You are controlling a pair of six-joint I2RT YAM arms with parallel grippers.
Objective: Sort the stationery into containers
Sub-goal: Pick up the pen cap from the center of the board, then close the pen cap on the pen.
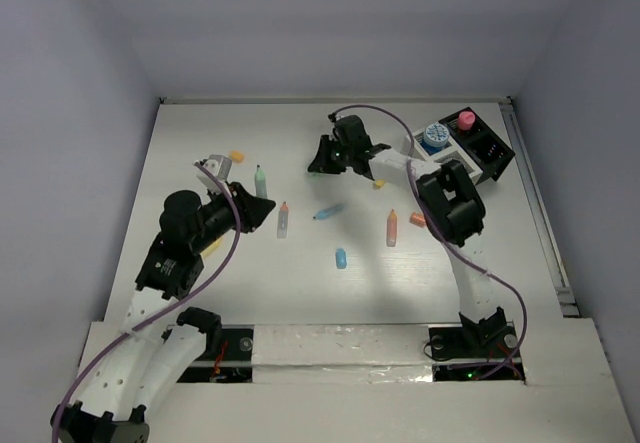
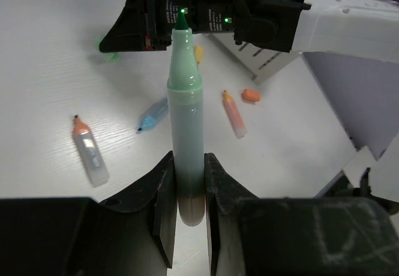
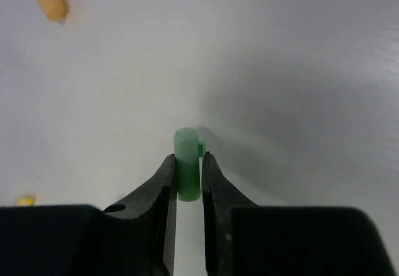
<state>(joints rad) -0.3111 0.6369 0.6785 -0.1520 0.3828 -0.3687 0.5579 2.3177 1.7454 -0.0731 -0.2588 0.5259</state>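
Observation:
My left gripper [image 2: 187, 185] is shut on the lower barrel of a mint marker [image 2: 186, 120], which points away from it with its dark green tip bare. From above, that marker [image 1: 261, 180] sticks out past the left gripper [image 1: 262, 206] at mid-left. My right gripper [image 3: 187, 171] is shut on a small green cap [image 3: 187, 161] just above the white table; the top view puts this gripper [image 1: 316, 160] at centre back. The organizer [image 1: 487, 153], half white and half black, stands at the back right and holds a blue jar [image 1: 434, 135] and a pink jar [image 1: 466, 119].
Loose on the table lie a white marker with an orange tip [image 1: 283, 219], a blue marker [image 1: 328, 211], a blue capsule [image 1: 341, 258], an orange marker [image 1: 392, 228], an orange cap [image 1: 417, 219], an orange capsule [image 1: 237, 155] and a yellow piece [image 1: 379, 184].

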